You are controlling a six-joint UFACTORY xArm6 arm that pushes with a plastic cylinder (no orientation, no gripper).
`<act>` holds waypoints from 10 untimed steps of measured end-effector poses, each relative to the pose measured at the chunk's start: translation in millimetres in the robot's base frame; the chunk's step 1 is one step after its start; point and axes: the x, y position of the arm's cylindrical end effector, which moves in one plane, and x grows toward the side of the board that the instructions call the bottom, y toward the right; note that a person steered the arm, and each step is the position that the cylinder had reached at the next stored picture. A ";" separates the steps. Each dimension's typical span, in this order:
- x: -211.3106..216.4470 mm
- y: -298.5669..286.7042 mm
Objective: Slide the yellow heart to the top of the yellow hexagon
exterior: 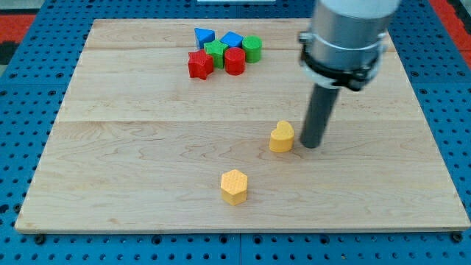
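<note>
Near the middle of the board [110, 96], my tip [312, 145], a plain rod with nothing to open or close, stood just right of the yellow heart [281, 137], likely to nudge it left, above the yellow hexagon [234, 186].

There are eight blocks on the worktop [147, 147].

Two are yellow: one yellow heart [281, 137] and one yellow hexagon [234, 186].

Two are red: one red star [199, 65] and one red round block [235, 61].

Two are green: one green star [215, 51] and one green round block [252, 48].

Two are blue: one blue triangle [204, 36] and one blue block [232, 40] whose shape is hard to make out.

There is one dark rod, with one end, my tip [312, 144].
</note>
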 end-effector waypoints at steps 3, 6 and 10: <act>-55.7 -76.7; -48.8 -102.8; -16.5 -63.1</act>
